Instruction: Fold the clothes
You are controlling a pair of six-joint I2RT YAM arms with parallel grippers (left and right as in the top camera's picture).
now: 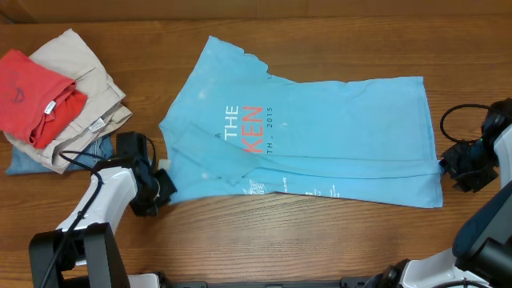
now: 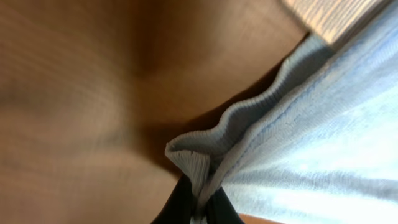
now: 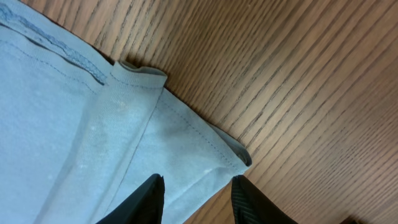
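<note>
The clothes, a light sky-blue T-shirt (image 1: 320, 128) with white and red-orange lettering, lie spread sideways on the wooden table, neck end to the left and hem to the right. At the shirt's near-left corner my left gripper (image 1: 160, 186) is shut. In the left wrist view its black fingers (image 2: 180, 208) pinch the ribbed edge of the T-shirt (image 2: 249, 124). My right gripper (image 1: 450, 164) is at the near-right hem corner. In the right wrist view it (image 3: 198, 186) stands open just above the hem corner of the T-shirt (image 3: 186, 149), gripping nothing.
A pile at the back left holds a red T-shirt (image 1: 32, 92), beige trousers (image 1: 88, 80) and blue denim (image 1: 36, 162). A black cable (image 1: 452, 116) loops by the right arm. Bare wood (image 1: 264, 232) runs along the front edge.
</note>
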